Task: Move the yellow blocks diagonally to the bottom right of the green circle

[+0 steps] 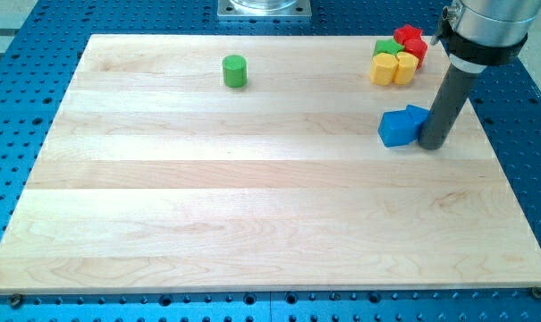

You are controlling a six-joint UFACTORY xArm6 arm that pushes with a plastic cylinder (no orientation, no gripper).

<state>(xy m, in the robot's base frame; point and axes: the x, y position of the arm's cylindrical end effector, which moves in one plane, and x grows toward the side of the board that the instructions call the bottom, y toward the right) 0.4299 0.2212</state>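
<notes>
Two yellow blocks (pixel 393 68) sit side by side near the view's top right, touching a small green block (pixel 385 46) and two red blocks (pixel 411 42) above them. The green circle (pixel 234 71), a short cylinder, stands alone at the top, left of centre. My tip (pixel 432 143) rests on the board at the right, touching the right side of two blue blocks (pixel 401 125). It is below and right of the yellow blocks and far right of the green circle.
The wooden board (pixel 252 224) lies on a blue perforated table (pixel 11 107). The arm's grey mount (pixel 266 9) is at the top centre. The arm's body (pixel 485 27) hangs over the board's top right corner.
</notes>
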